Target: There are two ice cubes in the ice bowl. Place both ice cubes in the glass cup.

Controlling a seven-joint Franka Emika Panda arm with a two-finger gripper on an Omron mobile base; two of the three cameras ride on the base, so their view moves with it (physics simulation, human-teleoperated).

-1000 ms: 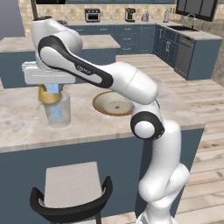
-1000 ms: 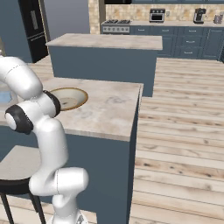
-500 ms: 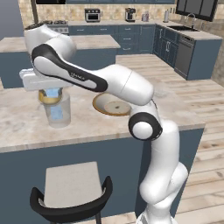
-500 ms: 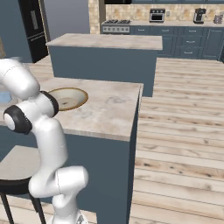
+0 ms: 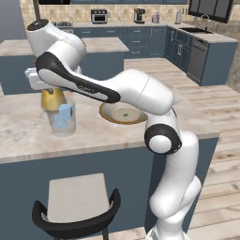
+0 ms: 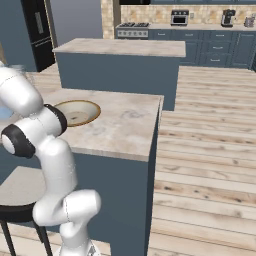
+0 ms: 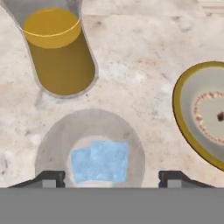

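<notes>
The glass cup [image 5: 60, 123] stands on the counter's left part, and from above it shows as a clear ring [image 7: 52, 144]. Two pale-blue ice cubes [image 7: 100, 161] lie inside it, one partly on top of the other, seen through the wall as blue ice cubes [image 5: 63, 116]. My gripper [image 7: 112, 178] hangs straight above the cup, open, with its fingertips [image 7: 50, 177] wide apart and nothing between them. The ice bowl [image 5: 108, 115] with its brown rim sits to the right of the cup, also in the right base view [image 6: 64, 106] and the hand view [image 7: 180, 113]; I see no ice in it.
A glass of yellow liquid [image 5: 50, 97] stands right behind the cup, close to my hand [image 7: 57, 48]. A stool [image 5: 77, 201] stands below the counter's front edge. A second island [image 6: 120, 47] lies beyond.
The jaws have opened. The ice cube held between them above the cup now lies inside the cup. The arm has shifted only slightly.
</notes>
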